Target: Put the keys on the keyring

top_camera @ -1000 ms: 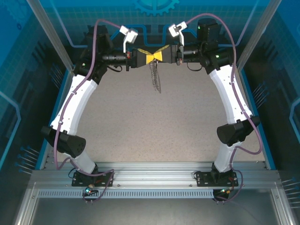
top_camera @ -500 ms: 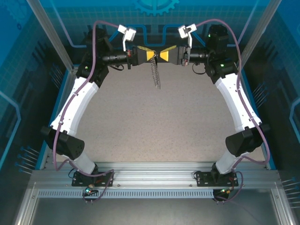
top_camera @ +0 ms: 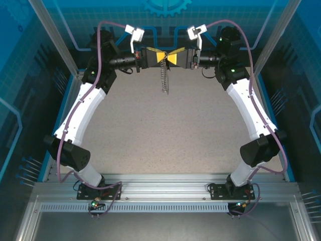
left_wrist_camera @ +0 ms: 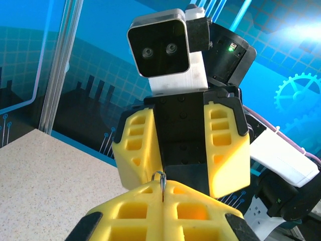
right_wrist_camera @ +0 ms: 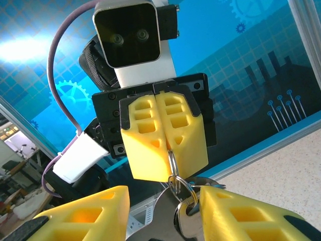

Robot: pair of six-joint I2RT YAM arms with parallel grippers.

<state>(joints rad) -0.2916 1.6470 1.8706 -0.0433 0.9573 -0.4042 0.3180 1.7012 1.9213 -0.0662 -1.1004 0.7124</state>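
Top cam: bright, even overhead light on the worktop [top_camera: 165, 135], hardly any shadow, corners dim blue. Wrist cams crisp, no motion blur; my right fingers [right_wrist_camera: 85, 211] at the frame bottom are sharp. White glare blows out the backdrop [right_wrist_camera: 25, 47] upper left.

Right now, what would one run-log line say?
left pincer: shut on keyring | right pincer: open | chain: hanging
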